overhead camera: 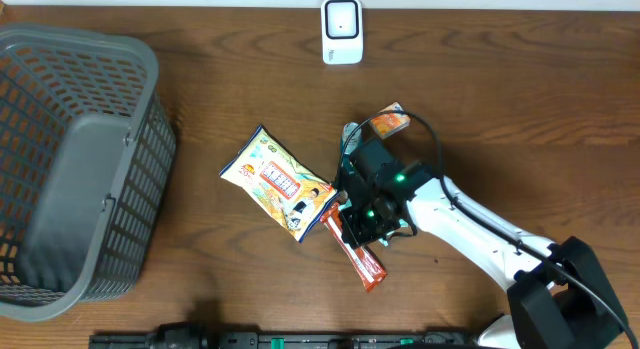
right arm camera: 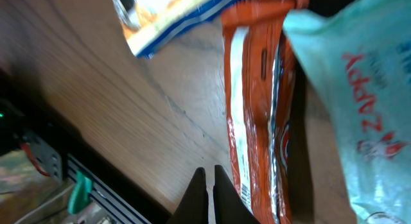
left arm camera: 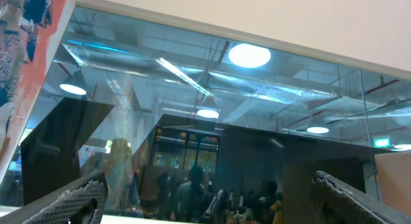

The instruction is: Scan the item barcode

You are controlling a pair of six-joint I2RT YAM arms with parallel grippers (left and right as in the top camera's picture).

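Observation:
A long orange snack packet [overhead camera: 362, 257] lies on the wooden table in the overhead view, with my right gripper [overhead camera: 350, 227] over its upper end. In the right wrist view the same orange packet [right arm camera: 257, 95] runs just to the right of my right gripper [right arm camera: 207, 182]. Its two black fingers are shut together, and only bare wood shows at the tips. A white barcode scanner [overhead camera: 341, 31] stands at the table's far edge. My left gripper [left arm camera: 212, 198] is wide open and empty, aimed at a glass wall and ceiling lights.
A yellow snack bag [overhead camera: 278, 182] lies left of the gripper. A pale teal pack [right arm camera: 359, 89] lies right of the orange packet. Another small orange pack [overhead camera: 391, 120] is behind the arm. A large grey basket [overhead camera: 80, 169] fills the left side.

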